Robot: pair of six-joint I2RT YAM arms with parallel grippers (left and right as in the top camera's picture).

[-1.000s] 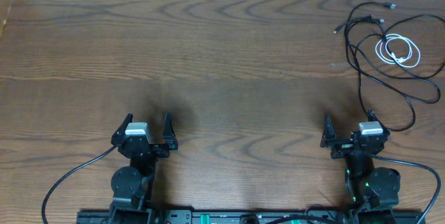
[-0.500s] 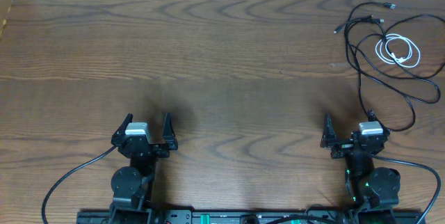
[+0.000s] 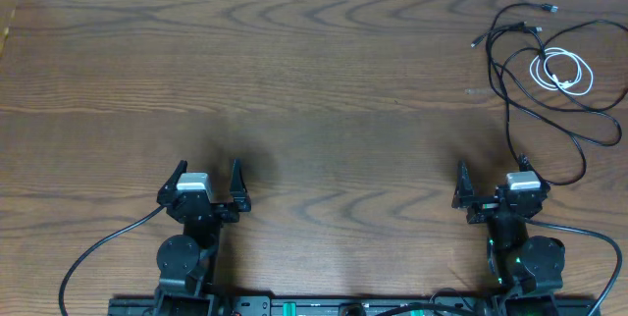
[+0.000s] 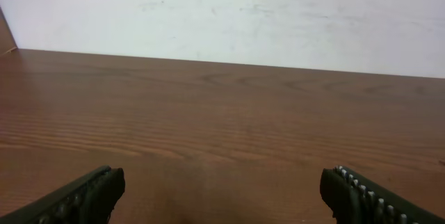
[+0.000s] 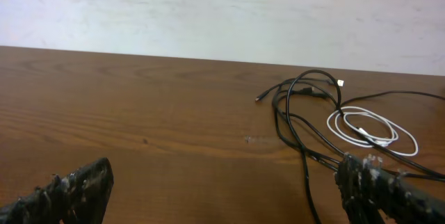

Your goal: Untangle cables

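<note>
1. Tabletop (image 3: 324, 80): dark brown wood grain, matte, with soft shadows in front of each arm.
2. Wall (image 4: 278, 15): off-white and scuffed, with one small red speck high on the left. It meets the tabletop's far edge.
3. Left claw (image 3: 207, 169): near-left, spread wide, nothing between the fingers. Its wrist view shows only bare wood and wall.
4. Right claw (image 3: 493, 171): near-right, also spread wide, gripping nothing.
5. Cables: all lie in the far-right corner of the tabletop, flat on the wood.
6. Black cables (image 3: 510, 46): loose overlapping loops that cross each other several times, with small plug ends pointing right and left. One strand runs toward the near side and loops back just beside the right claw's outer finger. Can't tell if it touches.
7. White cable (image 5: 372, 135): a small coil inside the black loops, with black strands crossing it.
8. Thick black lead (image 3: 98, 247): curves from the left claw to the near edge.
</note>
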